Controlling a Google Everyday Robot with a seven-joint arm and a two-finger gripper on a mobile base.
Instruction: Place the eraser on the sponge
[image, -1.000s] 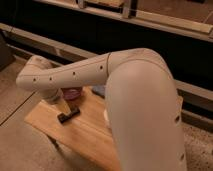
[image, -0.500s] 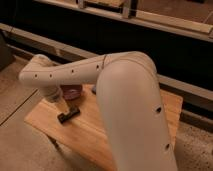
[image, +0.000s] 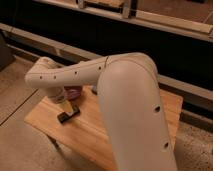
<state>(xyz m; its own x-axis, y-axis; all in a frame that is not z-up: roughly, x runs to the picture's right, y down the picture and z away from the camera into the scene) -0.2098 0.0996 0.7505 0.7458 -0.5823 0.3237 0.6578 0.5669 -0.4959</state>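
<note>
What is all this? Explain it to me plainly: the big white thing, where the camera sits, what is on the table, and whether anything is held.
The big white shape is a robot arm, seen by a single camera looking past its elbow; where that camera sits cannot be told. The arm reaches left and down to its grasping tool, which hangs low over the wooden table, open, holding nothing. Just under it lies a black eraser. Behind that stands a dark purple bowl, partly hidden by the arm.
</note>
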